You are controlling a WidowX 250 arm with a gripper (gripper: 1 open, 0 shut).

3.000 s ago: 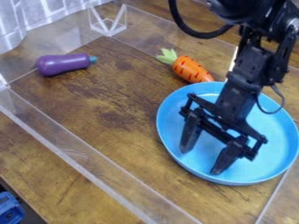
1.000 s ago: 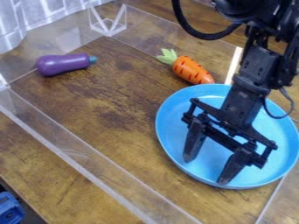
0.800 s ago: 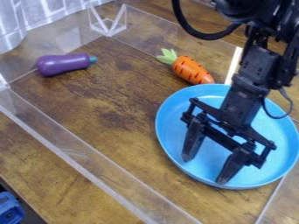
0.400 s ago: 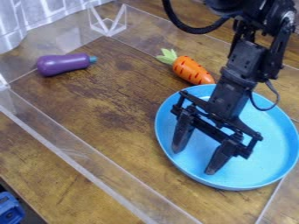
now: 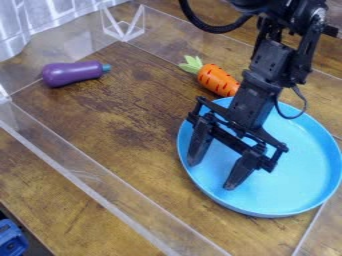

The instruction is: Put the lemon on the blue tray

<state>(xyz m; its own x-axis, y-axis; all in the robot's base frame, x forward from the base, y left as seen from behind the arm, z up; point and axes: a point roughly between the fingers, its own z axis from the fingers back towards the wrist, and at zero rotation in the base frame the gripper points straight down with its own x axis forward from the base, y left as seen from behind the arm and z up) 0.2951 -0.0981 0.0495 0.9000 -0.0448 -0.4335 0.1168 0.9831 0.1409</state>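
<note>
**Camera view: gripper over tray edge, lemon not located**

Camera view, current state. The gripper (image 5: 221, 162) hangs with its fingers spread apart and nothing between them, positioned over the left part of the blue tray (image 5: 301, 160). One finger tip sits near the tray's left rim, the other over the tray floor. No lemon is visible anywhere in this view: not on the tray's exposed surface, not on the wooden table (image 5: 107, 120), not in the gripper. It may be hidden behind the arm, or lie outside the frame; this cannot be determined. A carrot (image 5: 214, 77) lies just beyond the tray's far rim, and an eggplant (image 5: 70, 72) lies well apart at the left.

Risks. With the lemon unseen, a grasp could close on the wrong item; the carrot is the nearest candidate. The low fingertips could also catch the tray rim on a sideways move and shove or tip the tray.

Change from the earlier frame. A second before, the gripper stood further right, over the tray's middle. It has since shifted left toward the rim. Carrot and eggplant are unmoved; the tray has shifted slightly away from the carrot.
</note>
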